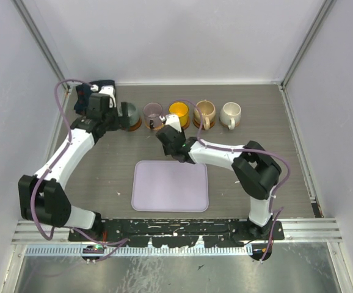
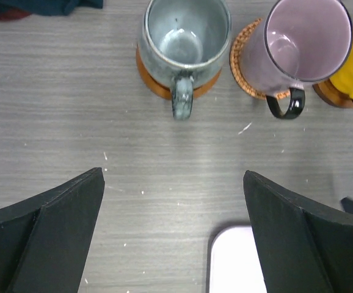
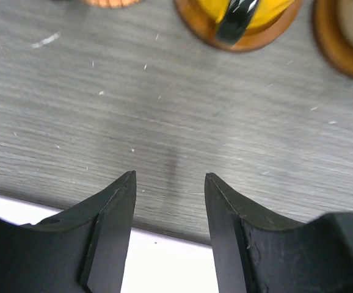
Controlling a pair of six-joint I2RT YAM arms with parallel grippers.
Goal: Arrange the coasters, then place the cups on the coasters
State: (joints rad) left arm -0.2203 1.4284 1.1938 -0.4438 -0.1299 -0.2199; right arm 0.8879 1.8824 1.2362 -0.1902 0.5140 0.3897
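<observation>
My left gripper (image 2: pixel 173 177) and right gripper (image 3: pixel 169 178) hang open, empty. Handled ceramic mugs (image 1: pixel 205 111) sit on round brown coasters (image 2: pixel 149 82) at the back. One careless swing could clip the bright yellow mug (image 3: pixel 277 7) by its handle and shove it off.

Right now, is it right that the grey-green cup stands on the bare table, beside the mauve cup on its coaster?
No: the grey-green cup stands on an orange-brown coaster, as the left wrist view shows; the mauve cup is on its woven coaster.
</observation>
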